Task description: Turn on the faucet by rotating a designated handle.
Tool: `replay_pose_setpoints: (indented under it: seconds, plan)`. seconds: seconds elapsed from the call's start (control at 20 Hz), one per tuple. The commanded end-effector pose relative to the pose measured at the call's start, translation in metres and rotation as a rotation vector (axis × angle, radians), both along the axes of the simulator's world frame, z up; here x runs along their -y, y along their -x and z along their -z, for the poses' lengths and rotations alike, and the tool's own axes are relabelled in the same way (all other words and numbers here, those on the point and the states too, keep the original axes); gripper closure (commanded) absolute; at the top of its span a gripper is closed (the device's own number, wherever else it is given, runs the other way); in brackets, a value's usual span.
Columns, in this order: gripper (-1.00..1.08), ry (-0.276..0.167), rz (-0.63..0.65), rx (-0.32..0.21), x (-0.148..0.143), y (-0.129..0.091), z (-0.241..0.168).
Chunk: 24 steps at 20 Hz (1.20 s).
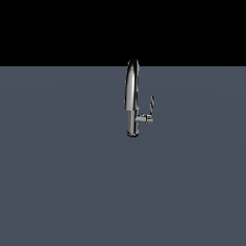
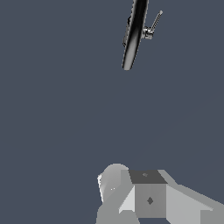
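The chrome faucet (image 1: 131,98) stands upright on the grey floor, its tall arched spout rising from a cylindrical stem. The handle (image 1: 151,105) is a thin lever that points up from a short stub on the stem's side, toward the exterior view's right. In the wrist view the faucet (image 2: 133,37) is seen from above and far off, with the handle (image 2: 155,22) slanting off its side. Grey blocky parts of my gripper (image 2: 146,194) fill one edge of the wrist view, well apart from the faucet. Its fingers are not distinct. The exterior view does not show the arm.
A flat grey-blue floor (image 1: 62,182) spreads all around the faucet. A black background lies behind it.
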State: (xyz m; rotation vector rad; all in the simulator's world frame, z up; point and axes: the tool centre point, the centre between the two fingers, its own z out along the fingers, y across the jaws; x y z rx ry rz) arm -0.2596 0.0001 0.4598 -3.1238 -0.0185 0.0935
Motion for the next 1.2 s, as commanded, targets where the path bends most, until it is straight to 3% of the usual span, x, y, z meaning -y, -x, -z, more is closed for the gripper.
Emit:
replay_pose_setpoints:
  seconds: [0.0,0.6,1.15]
  plan:
    - [1.08,0.000,0.000,0.000,0.000,0.000,0.000]
    - [1.08,-0.045,0.049,-0.040,-0.002,-0.020,0.000]
    - [1.08,-0.167,0.184,-0.150,-0.001,-0.074,0.005]
